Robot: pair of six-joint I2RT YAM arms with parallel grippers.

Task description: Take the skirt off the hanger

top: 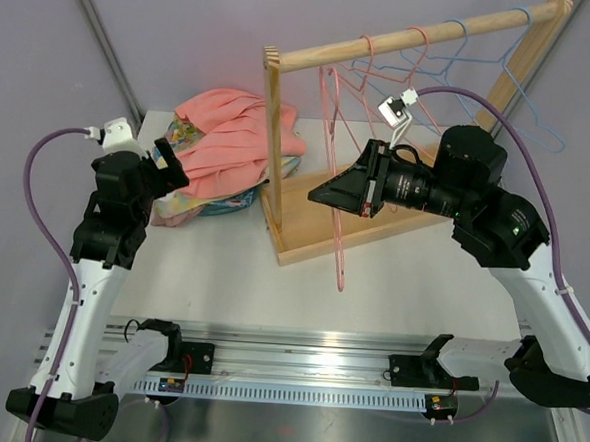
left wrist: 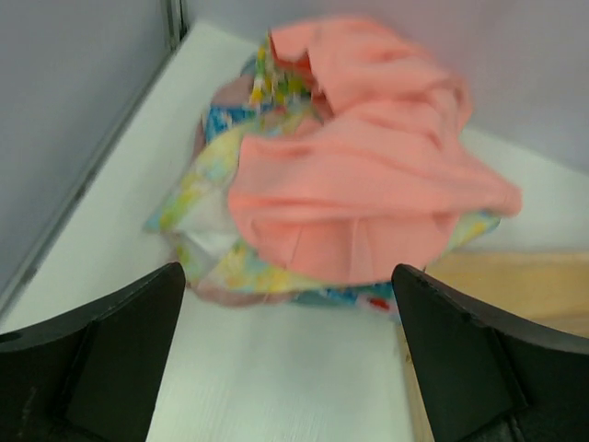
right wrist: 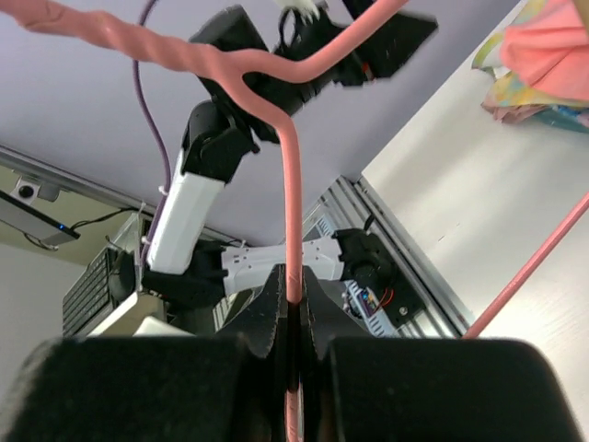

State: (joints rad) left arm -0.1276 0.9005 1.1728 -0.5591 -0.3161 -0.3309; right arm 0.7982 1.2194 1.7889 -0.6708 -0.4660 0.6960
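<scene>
- Table [top: 221, 277]: white, carrying the rack and a pile of clothes at its far left.
- Rack [top: 271, 149]: a wooden frame with a top rail. Blue hangers [top: 524, 85] hook on the rail's right end.
- Skirt [top: 230, 137]: pink and pleated, lying crumpled on top of the floral pile [top: 190, 210], just beside the rack's post. No hanger wire shows in it, so I judge it free and the task all but done.
- Hanger [top: 334, 163]: pink wire, bare, slanting steeply in front of the rack, its low end near the base board. I cannot tell whether its hook is on the rail.
- Right gripper [top: 322, 195]: pinched tight on one thin run of the hanger.
- Left gripper [top: 173, 163]: fingers spread wide and holding nothing, moving well above the table at the pile's left side.
- Risk 1: my grip is narrow on smooth wire, so the hanger could pivot or slip and strike the rack or table.
- Risk 2: if the hook is caught on the rail, pulling sideways could tip the rack.
- Risk 3: a careless sweep of my left arm could snag the skirt and drag it off the pile, toward the table's edge.
</scene>
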